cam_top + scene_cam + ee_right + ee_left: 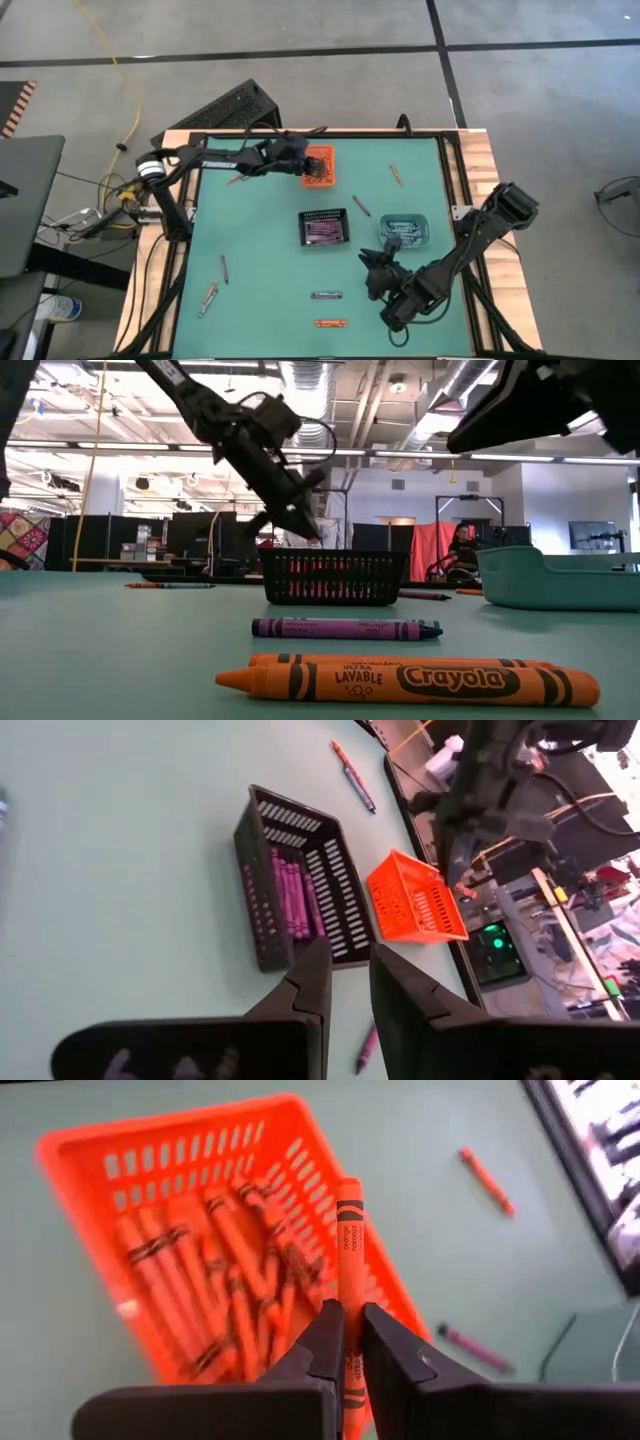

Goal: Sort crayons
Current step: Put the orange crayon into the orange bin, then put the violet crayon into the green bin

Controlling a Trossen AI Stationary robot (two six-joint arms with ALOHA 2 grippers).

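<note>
My left gripper (312,166) hangs over the orange bin (322,155) at the far middle of the table, shut on an orange crayon (348,1230). Several orange crayons (225,1280) lie in that bin. My right gripper (373,262) waits open near the right front, above the mat, with nothing between its fingers (348,965). The black mesh bin (325,228) holds purple crayons (290,900). The teal bin (404,230) stands to its right. Loose crayons lie flat on the mat: a purple one (345,628), a blue one and two orange ones (410,680) near the front edge. My left gripper pinches the orange crayon between its two fingers, on the lower part of its paper wrap (349,1350). The crayon lies along the fingers and sticks out ahead of them, blunt end forward. It is lifted clear, slanting down over the orange bin's near rim (400,1305).
More loose crayons lie on the green mat: two left of the orange bin (237,179), one at the far right (397,175), one between the bins (361,205), three near the left front (208,298). Black rails (445,170) frame the mat.
</note>
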